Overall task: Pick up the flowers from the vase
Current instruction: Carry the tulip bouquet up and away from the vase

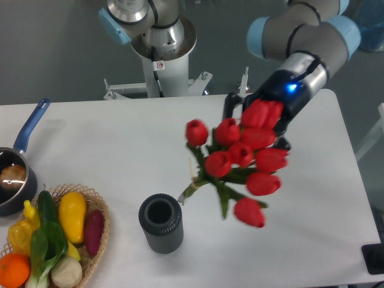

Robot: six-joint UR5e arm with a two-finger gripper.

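Only one view is given, from a fixed camera that looks down on the white worktop [90,138].

The flowers [243,162] are seen up in the air, to the right of the middle; the red buds are spread wide, and the green stems are bunched and point down and to the left, with their cut ends just above and to the right of the vase [161,223]; the stems are clear of the vase mouth and do not touch it.

The claw [255,117] is found behind the top buds, at the end of the grey and blue arm [300,42]; a blue light is lit on its dark body; its fingers are mostly hidden by the red buds, so it cannot be seen just how far they are closed, but the bunch looks to be held by them, since nothing else holds it up.

The vase is stood upright on the worktop, near the front edge; it is dark and ribbed, and its round mouth is open and nothing is seen in it.

At the left front corner a wicker basket [96,201] is filled with yellow, green and orange food; behind it, at the left edge, a dark saucepan [13,180] with a blue handle is set; the arm's round base [157,36] is seen at the back.
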